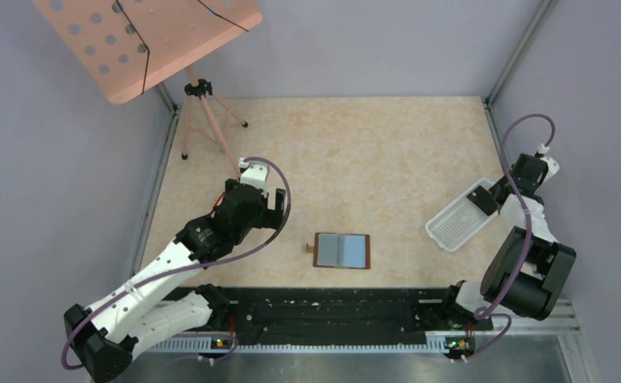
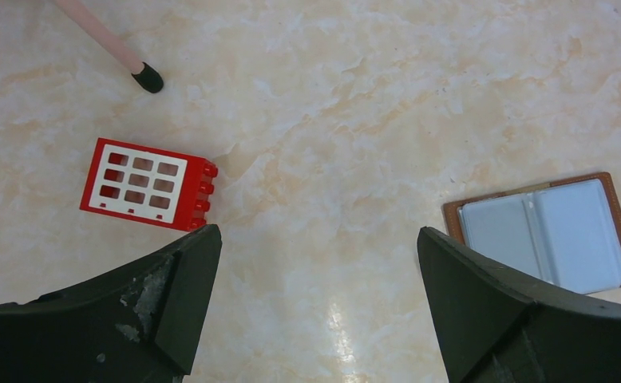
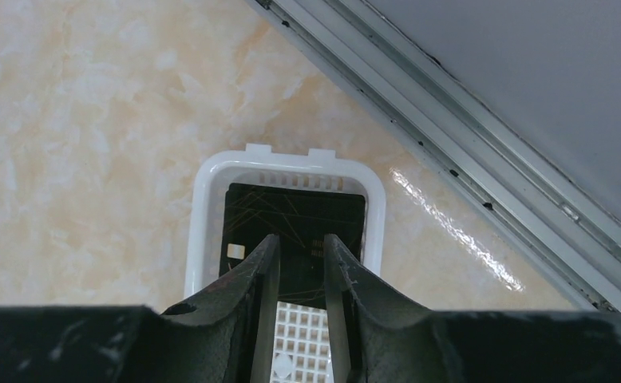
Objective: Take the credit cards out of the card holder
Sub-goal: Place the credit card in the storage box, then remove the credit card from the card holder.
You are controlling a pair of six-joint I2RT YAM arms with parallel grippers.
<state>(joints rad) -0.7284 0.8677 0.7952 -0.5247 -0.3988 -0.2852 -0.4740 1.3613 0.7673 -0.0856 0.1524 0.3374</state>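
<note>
The card holder lies open and flat on the table near the front middle, brown rim, blue-grey inside. It also shows at the right of the left wrist view. My left gripper hovers left of it, jaws wide open and empty. My right gripper is over the far end of the white perforated tray. A black credit card lies flat in the tray. The right jaws stand narrowly apart above the card, holding nothing.
A red block with a white grid face lies on the table left of my left gripper. A pink music stand on a tripod stands at the back left; one leg tip is near the block. A metal rail runs to the right of the tray.
</note>
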